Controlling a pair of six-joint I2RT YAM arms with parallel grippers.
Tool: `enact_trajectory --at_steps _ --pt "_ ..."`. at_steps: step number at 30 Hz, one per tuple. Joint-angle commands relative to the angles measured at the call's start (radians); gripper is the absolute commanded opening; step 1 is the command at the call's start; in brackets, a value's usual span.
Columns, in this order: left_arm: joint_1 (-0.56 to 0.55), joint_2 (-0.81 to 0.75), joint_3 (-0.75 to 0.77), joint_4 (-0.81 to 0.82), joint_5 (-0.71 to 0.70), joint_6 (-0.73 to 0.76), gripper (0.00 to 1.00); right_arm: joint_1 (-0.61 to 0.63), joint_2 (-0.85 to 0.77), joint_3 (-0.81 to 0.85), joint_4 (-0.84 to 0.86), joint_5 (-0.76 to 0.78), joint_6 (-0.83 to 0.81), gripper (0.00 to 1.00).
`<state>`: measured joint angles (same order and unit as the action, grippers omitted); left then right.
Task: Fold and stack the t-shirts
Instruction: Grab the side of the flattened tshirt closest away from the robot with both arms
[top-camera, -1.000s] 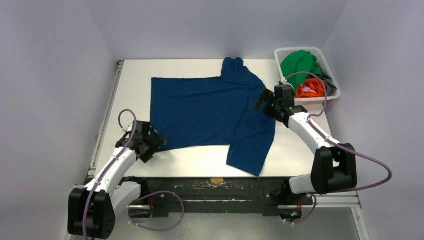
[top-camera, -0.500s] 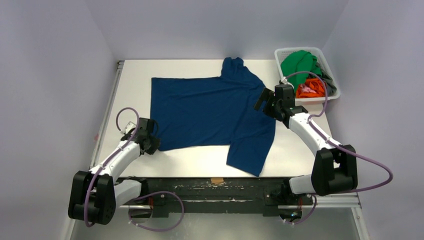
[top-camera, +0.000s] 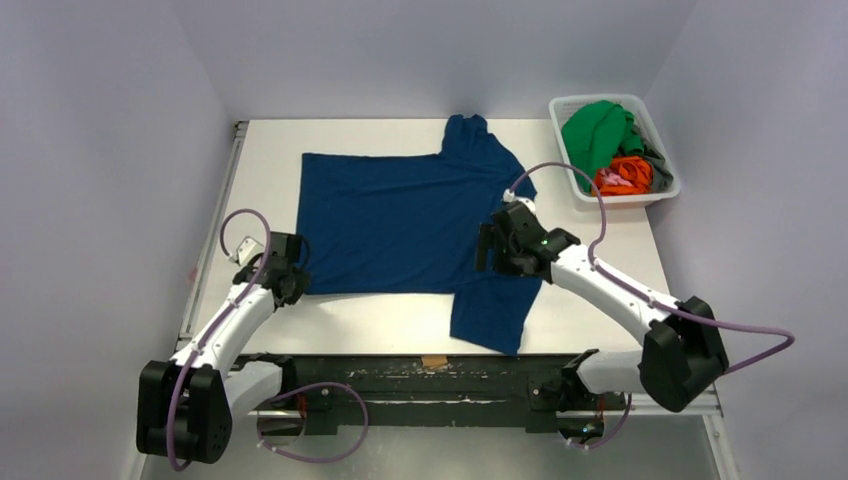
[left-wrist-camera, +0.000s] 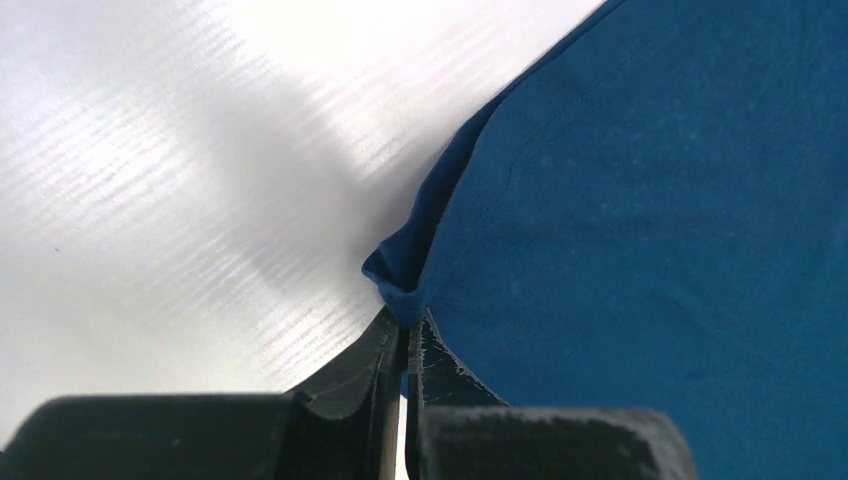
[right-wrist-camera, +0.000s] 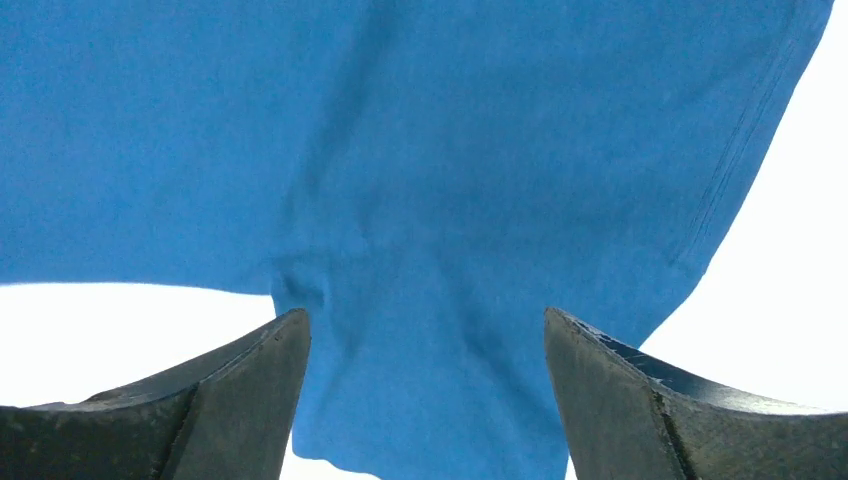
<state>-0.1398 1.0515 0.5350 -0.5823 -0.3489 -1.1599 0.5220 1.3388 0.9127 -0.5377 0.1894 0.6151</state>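
Observation:
A navy blue t-shirt (top-camera: 400, 220) lies spread flat on the white table, neck toward the right, one sleeve toward the far edge and the other (top-camera: 490, 315) toward the near edge. My left gripper (top-camera: 297, 278) is shut on the shirt's near-left hem corner; in the left wrist view the gripper (left-wrist-camera: 405, 325) pinches a small bunched fold of navy cloth (left-wrist-camera: 400, 285). My right gripper (top-camera: 484, 255) hovers open over the base of the near sleeve. In the right wrist view the gripper (right-wrist-camera: 425, 330) stands wide, with the blue cloth (right-wrist-camera: 450, 150) below it and nothing held.
A white slotted basket (top-camera: 600, 99) stands at the far right corner and holds green (top-camera: 595, 130), orange (top-camera: 622, 175) and grey (top-camera: 655, 158) shirts. Bare table (top-camera: 260, 160) shows left of the shirt. A black rail (top-camera: 430, 375) runs along the near edge.
My left gripper has shut on the hem corner and drawn it slightly left. My right arm has swung from the shirt's right shoulder inward and nearer, over the near sleeve's base.

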Motion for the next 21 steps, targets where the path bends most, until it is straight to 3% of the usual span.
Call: enact_trajectory --at_steps 1,10,19,21 --pt "0.035 -0.03 0.03 -0.011 -0.047 0.057 0.0 0.132 -0.101 -0.069 -0.196 0.052 0.043 0.82" --pt "0.039 -0.026 0.008 0.022 0.016 0.071 0.0 0.367 -0.056 -0.169 -0.3 -0.057 0.09 0.65" --pt "0.039 -0.037 -0.016 0.027 0.033 0.075 0.0 0.389 0.026 -0.239 -0.163 -0.09 0.108 0.55" --pt "0.038 -0.038 -0.017 0.024 0.035 0.078 0.0 0.389 0.05 -0.251 -0.16 -0.067 0.124 0.49"
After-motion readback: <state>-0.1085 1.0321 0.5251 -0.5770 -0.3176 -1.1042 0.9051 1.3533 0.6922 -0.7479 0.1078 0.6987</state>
